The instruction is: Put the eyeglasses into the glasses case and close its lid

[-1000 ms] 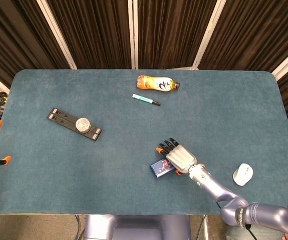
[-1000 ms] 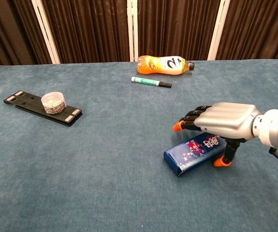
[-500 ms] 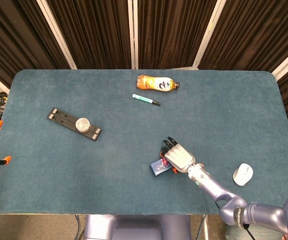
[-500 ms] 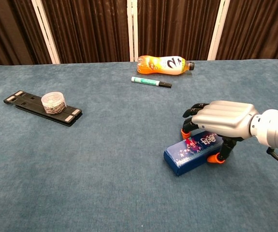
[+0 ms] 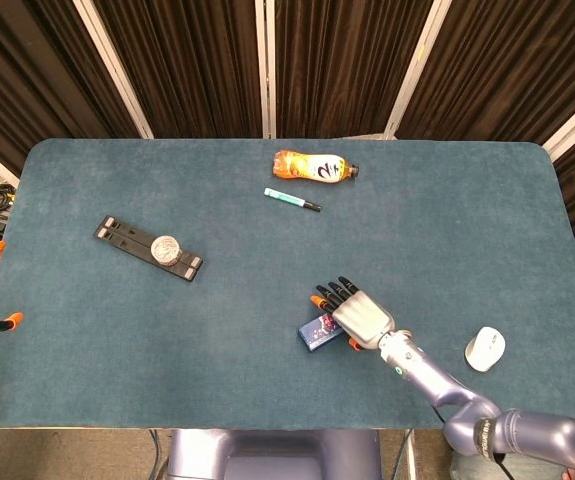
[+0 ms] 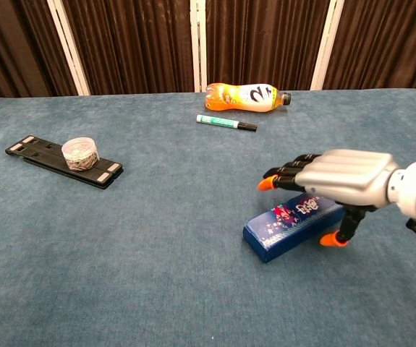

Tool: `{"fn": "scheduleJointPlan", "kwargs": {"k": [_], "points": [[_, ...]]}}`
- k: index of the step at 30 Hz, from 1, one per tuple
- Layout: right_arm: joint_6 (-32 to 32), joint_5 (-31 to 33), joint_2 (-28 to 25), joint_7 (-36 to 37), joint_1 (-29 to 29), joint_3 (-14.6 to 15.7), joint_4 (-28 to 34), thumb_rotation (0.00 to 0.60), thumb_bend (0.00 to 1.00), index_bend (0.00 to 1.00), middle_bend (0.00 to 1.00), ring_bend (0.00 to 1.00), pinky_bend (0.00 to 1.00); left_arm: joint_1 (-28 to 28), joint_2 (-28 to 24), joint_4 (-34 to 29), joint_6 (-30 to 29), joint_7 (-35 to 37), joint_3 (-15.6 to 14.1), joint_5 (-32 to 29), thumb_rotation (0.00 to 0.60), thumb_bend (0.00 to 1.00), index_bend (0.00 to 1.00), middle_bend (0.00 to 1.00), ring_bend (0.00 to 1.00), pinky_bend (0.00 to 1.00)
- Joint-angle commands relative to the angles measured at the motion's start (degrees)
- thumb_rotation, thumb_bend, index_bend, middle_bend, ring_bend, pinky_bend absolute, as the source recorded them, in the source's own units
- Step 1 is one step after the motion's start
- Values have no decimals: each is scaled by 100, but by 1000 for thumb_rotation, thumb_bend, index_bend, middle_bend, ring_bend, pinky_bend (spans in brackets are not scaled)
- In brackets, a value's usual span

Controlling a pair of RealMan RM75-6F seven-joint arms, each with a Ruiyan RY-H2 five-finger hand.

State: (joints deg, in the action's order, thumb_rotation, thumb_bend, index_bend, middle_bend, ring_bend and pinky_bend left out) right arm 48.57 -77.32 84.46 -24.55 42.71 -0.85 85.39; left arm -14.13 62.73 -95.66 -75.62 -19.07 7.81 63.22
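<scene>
Right hand (image 6: 341,179) hovers, fingers spread, over the blue case (image 6: 291,225); mouse (image 5: 485,348) nearby.

A matt, napped teal cloth is covering the table (image 6: 157,289). The right hand (image 6: 338,177) is gleaming in smooth silver metal, and the blue glasses case (image 6: 291,224) is looking glossy.

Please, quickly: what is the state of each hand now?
Left hand: open, raised at the far left edge of the head view.
Right hand: open, fingers spread above the blue case, holding nothing.
</scene>
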Motion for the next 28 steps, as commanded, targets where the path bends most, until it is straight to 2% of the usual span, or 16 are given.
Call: {"fn": "scheduleJointPlan", "kwargs": {"k": [1,3,7,11,13,15,21,28], "points": [[414,-203,-448,36,-216,72,545,600,154,46,0,0,0,42,-51,-59,-52,84,-17,77,600,0,0,0,0,0],[659,-371,-666,117,-337,117,762,600,154,47,0,0,0,73,-84,-91,-78,149,-33,127,600,0,0,0,0,0],[1646,-987,-1273,610,-817,230,1162,600,152,48,0,0,0,201,-186,-161,-222,412,-103,374,600,0,0,0,0,0],[2574,-1462,-1539,976,-1271,291,992,600,111,49,0,0,0,368,-247,-177,-469,689,-206,731,600,0,0,0,0,0],[2897,-1559,-1586,1172,-1468,313,860,600,34,48,0,0,0,444,-266,-187,-577,811,-262,900,600,0,0,0,0,0],[3212,-1553,-1595,1391,-1697,308,719,600,1,46,0,0,0,538,-298,-232,-736,924,-320,1105,600,0,0,0,0,0],[3730,-1343,-1542,1909,-2236,274,287,600,0,10,0,0,0,777,-355,-403,-1109,1075,-438,1472,600,0,0,0,0,0],[3833,-1229,-1485,2240,-2497,234,-57,600,0,0,0,0,0,911,-411,-419,-1269,1215,-517,1724,600,0,0,0,0,0]]}}
